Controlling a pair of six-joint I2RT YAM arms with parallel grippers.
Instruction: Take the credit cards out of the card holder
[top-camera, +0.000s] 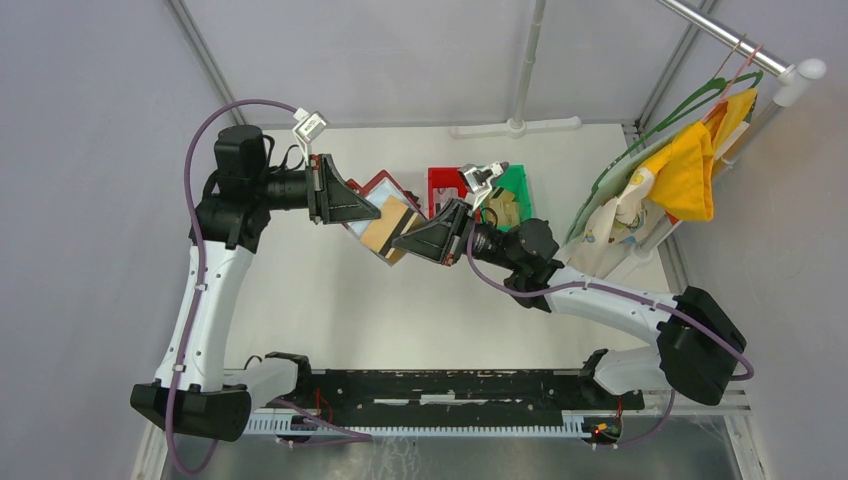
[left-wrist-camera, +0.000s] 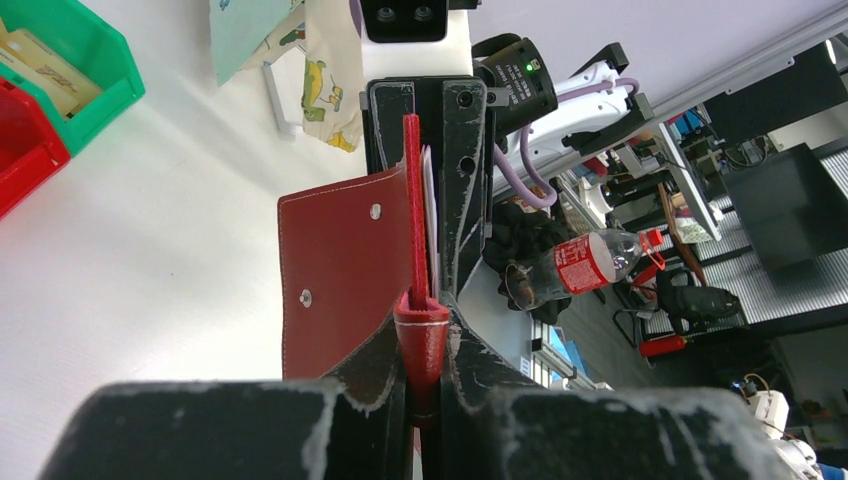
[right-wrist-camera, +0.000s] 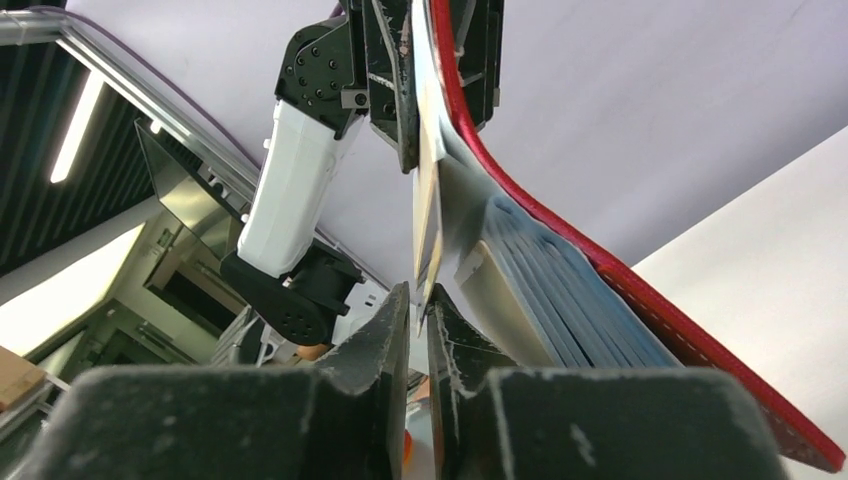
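The dark red card holder (top-camera: 381, 186) hangs open in the air above the table's middle. My left gripper (top-camera: 368, 211) is shut on its folded edge; in the left wrist view the red fold (left-wrist-camera: 421, 345) sits pinched between the jaws and a flap with snaps (left-wrist-camera: 340, 265) hangs to the left. A tan credit card (top-camera: 390, 228) sticks out of the holder towards my right gripper (top-camera: 408, 240). In the right wrist view the card's thin edge (right-wrist-camera: 427, 215) runs down between the nearly closed fingertips (right-wrist-camera: 397, 312), beside the holder's grey-blue pockets (right-wrist-camera: 560, 300). Another card shows in the pockets.
A red bin (top-camera: 445, 185) and a green bin (top-camera: 515, 192) with tan items stand at the back, just behind the right gripper. A rack with a yellow cloth (top-camera: 690, 170) and hangers stands at the right. A white pipe stand (top-camera: 515, 125) is at the back wall.
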